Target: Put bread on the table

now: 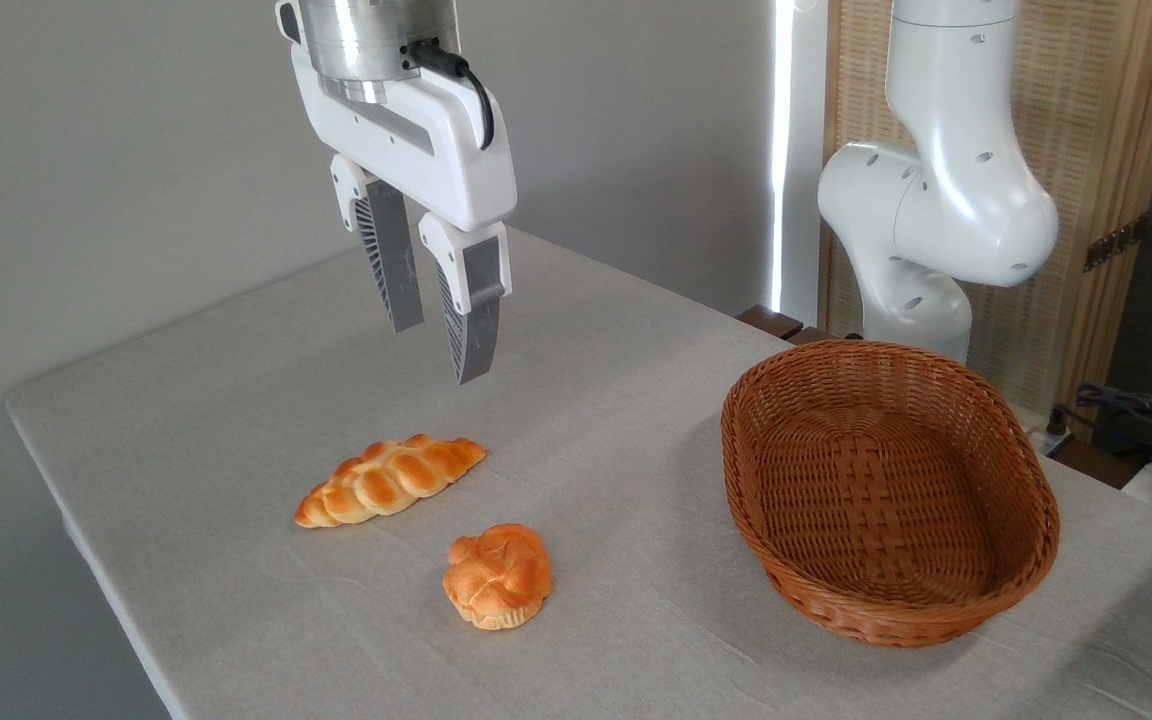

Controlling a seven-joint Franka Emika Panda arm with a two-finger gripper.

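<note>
The bread (pixel 498 576) sits on the cloth-covered bench (pixel 236 400) near its front edge, base down and lumpy top up. Just behind it, toward the left edge, lies a braided loaf (pixel 391 479), apart from the bun. The pincer (pixel 438 350) hangs in the air above the bench's back part, fingers pointing down, fully parted and holding nothing. A wicker basket (pixel 886 490) stands toward the right edge, well apart from both
</note>
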